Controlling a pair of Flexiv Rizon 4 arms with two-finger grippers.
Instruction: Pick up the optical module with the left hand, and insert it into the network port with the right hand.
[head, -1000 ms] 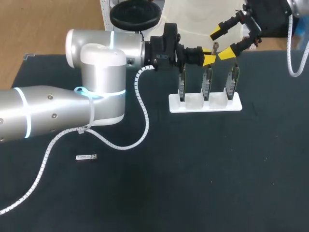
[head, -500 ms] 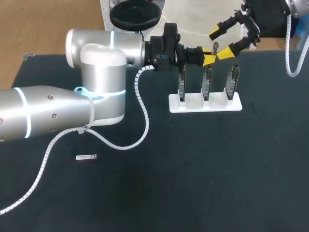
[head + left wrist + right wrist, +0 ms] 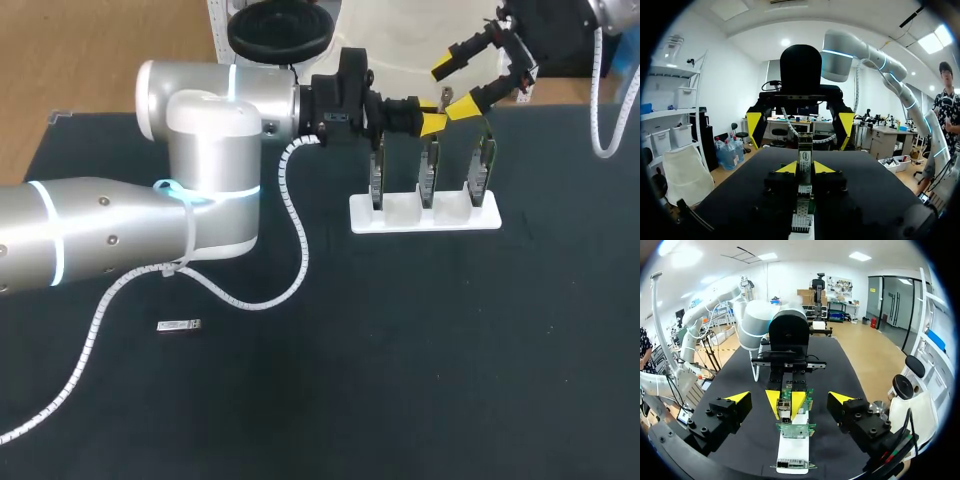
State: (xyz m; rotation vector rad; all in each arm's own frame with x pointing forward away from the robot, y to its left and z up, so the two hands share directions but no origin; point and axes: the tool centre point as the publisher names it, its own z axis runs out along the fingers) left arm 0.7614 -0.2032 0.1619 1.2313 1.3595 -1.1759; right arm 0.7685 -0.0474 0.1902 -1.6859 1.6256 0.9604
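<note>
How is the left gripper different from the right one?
The left gripper is shut on the module. The right gripper is wide open and holds nothing. The left gripper reaches in from the left, past the middle of the table, while the right gripper comes in at the far right corner. Both have black fingers with yellow tips, and they face each other.
</note>
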